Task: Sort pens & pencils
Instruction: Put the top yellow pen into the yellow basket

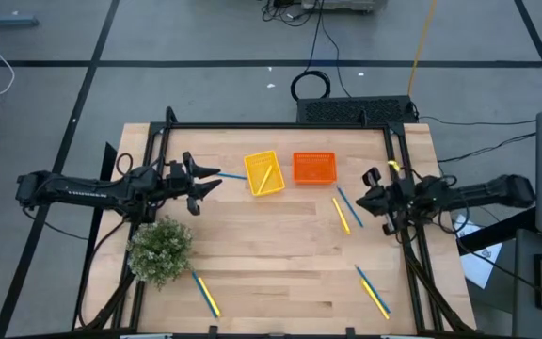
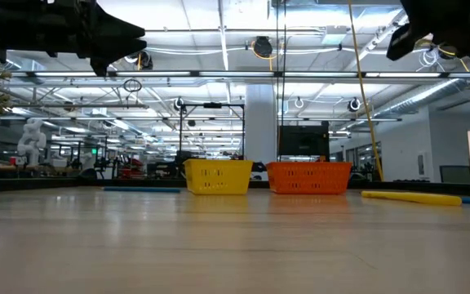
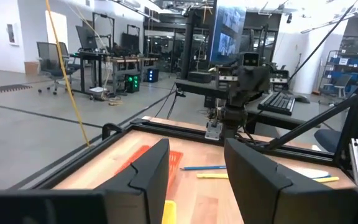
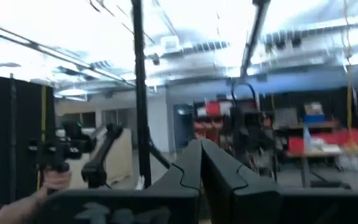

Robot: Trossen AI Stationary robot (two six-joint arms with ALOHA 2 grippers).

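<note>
Fingers of left gripper [image 1: 207, 179] seen apart, nothing held, just left of yellow tray [image 1: 263, 173]. Right gripper [image 1: 369, 196] fingers together, empty, right of orange tray [image 1: 313, 168]. One pencil [image 1: 265, 176] judged sorted into yellow tray. Remaining pens [image 1: 349, 207] and pencils [image 1: 341, 215] scattered on table [image 1: 271, 264] near and well below trays; most sorting left.

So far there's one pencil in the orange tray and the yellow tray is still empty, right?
Not quite. The high view shows the pencil lying in the yellow tray; the orange tray is the one that looks empty. You have the trays swapped.
</note>
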